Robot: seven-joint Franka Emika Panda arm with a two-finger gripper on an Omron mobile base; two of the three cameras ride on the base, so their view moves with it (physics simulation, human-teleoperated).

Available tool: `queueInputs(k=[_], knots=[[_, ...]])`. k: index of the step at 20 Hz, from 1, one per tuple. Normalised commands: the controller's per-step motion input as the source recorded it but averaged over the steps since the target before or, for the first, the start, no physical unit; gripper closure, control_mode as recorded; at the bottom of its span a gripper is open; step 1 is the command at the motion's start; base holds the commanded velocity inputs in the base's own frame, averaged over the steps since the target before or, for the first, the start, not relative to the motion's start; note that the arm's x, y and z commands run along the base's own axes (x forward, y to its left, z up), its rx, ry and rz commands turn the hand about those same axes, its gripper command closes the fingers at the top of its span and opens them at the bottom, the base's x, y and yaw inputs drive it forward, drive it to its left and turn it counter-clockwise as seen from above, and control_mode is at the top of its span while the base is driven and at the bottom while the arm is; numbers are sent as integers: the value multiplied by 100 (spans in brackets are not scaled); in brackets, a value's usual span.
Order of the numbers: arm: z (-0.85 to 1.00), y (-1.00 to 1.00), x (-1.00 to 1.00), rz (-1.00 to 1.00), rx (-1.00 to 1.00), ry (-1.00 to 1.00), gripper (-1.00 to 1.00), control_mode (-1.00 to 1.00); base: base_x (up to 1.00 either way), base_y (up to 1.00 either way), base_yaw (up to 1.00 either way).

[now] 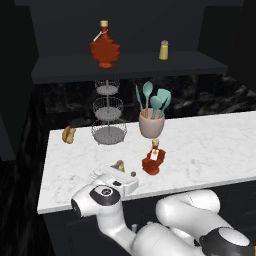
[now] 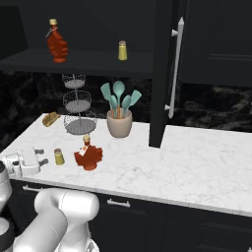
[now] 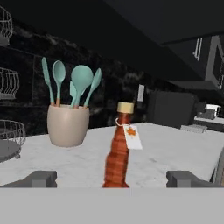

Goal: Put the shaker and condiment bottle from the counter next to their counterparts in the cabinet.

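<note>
Marble counter point(image 2: 197, 162) under dark cabinet point(image 1: 55, 67). Gripper point(image 3: 112, 178) low at front edge, jaws spread wide, nothing between. Shaker point(image 2: 59, 156) just beside fingers point(image 2: 41, 160). Condiment bottle point(image 3: 119, 148) upright straight ahead, tag on neck. Utensil crock point(image 1: 151, 124) behind; wire tiered stand point(image 1: 108, 112) left. Counterparts on shelf: leaf bottle point(image 1: 104, 46), second shaker point(image 1: 163, 50).

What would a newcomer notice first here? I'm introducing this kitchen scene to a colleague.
Probably the teal utensils in the beige crock at the back of the white marble counter. Next, the red-brown condiment bottle standing ahead of the open gripper, and the maple-leaf bottle and yellow shaker on the cabinet shelf.
</note>
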Motion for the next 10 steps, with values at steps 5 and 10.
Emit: queueInputs(k=[5,10], knots=[[-23,0,39,-5,6,1,-100,-100,0,0,0],[-16,3,40,-6,1,0,-100,-100,0,0,0]])
